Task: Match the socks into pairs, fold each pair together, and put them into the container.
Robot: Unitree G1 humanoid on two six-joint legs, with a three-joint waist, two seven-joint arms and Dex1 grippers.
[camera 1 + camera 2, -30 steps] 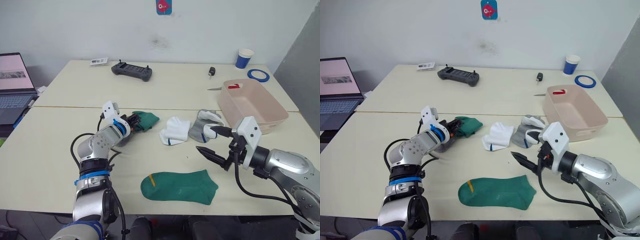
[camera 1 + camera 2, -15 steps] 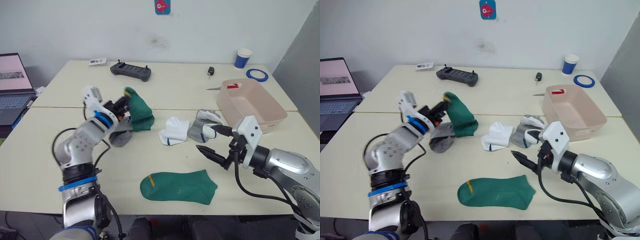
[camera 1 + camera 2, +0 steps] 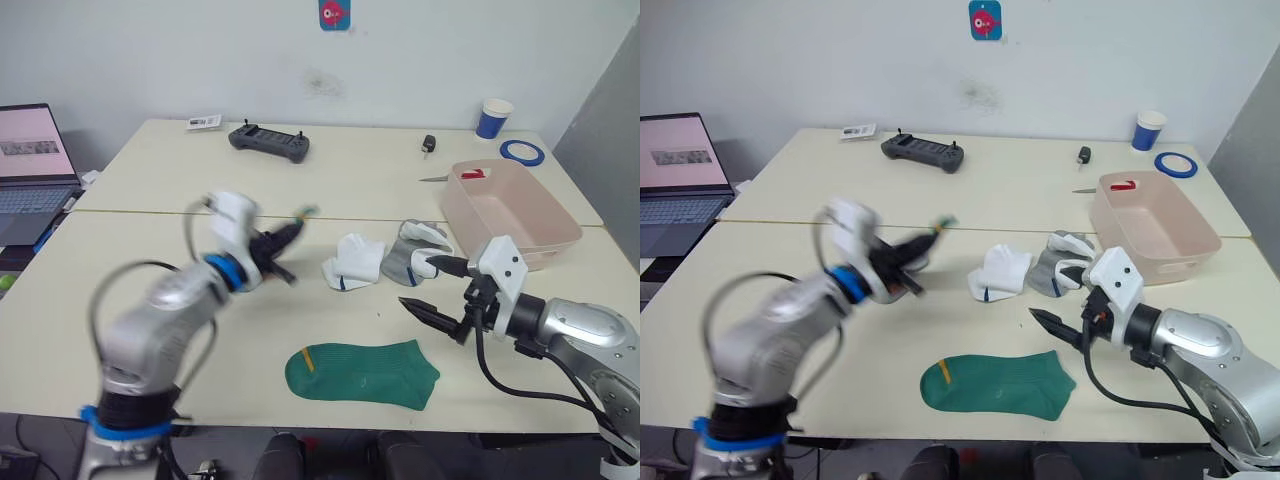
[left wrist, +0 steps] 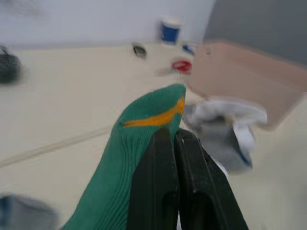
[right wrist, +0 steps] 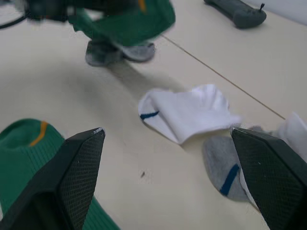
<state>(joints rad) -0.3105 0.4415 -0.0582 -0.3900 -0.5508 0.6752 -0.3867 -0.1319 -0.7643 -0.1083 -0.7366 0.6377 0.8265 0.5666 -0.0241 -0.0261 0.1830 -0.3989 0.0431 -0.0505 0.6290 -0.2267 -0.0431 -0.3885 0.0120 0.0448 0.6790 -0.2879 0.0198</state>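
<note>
My left gripper (image 3: pixel 283 240) is shut on a green sock (image 4: pixel 144 139) with a yellow mark and holds it in the air left of the sock pile. A second green sock (image 3: pixel 360 372) lies flat near the table's front edge. At mid-table a white sock (image 3: pixel 355 260) lies next to a grey and white heap of socks (image 3: pixel 415 255). Another grey sock (image 5: pixel 115 51) rests on the table below the lifted one. Just right of the flat green sock, my right gripper (image 3: pixel 422 285) hovers open and holds nothing. The pink container (image 3: pixel 515 210) stands at the right.
At the back of the table are a black controller (image 3: pixel 268 140), a card (image 3: pixel 203 122), a key fob (image 3: pixel 428 144), a blue cup (image 3: pixel 492 117) and a blue tape roll (image 3: pixel 520 150). A laptop (image 3: pixel 30 170) stands at the far left. Something red (image 3: pixel 472 174) lies beside the container.
My left arm has lifted the green sock off the table and swung it up and toward the right. The right arm has stayed where it was.
</note>
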